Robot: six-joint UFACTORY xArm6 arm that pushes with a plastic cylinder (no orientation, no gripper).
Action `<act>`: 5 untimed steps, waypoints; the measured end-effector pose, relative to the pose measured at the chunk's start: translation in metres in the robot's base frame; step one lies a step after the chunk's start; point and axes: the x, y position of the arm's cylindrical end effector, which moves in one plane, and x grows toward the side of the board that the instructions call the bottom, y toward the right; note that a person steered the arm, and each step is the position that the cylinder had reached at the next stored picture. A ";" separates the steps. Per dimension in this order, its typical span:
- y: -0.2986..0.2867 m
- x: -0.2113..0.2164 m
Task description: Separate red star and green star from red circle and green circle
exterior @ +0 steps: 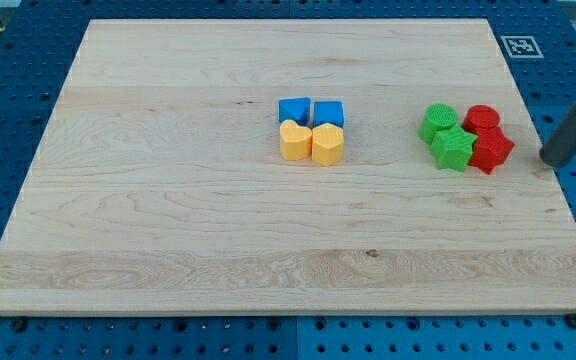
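The green circle (pixel 436 121) and red circle (pixel 482 118) sit side by side at the view's right. Just below and touching them are the green star (pixel 453 148) and red star (pixel 491 150), so the four form a tight cluster. My tip (pixel 549 157) is at the end of the dark rod coming in from the view's right edge. It is to the right of the red star, with a gap between them, touching no block.
Two blue blocks (pixel 294 110) (pixel 328 113) and two yellow blocks (pixel 294 141) (pixel 327 144) form a second cluster near the board's middle. The wooden board (pixel 168 200) lies on a blue pegboard, with a marker tag (pixel 521 46) at the top right.
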 end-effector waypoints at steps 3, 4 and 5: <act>-0.014 0.000; -0.031 -0.001; -0.049 -0.019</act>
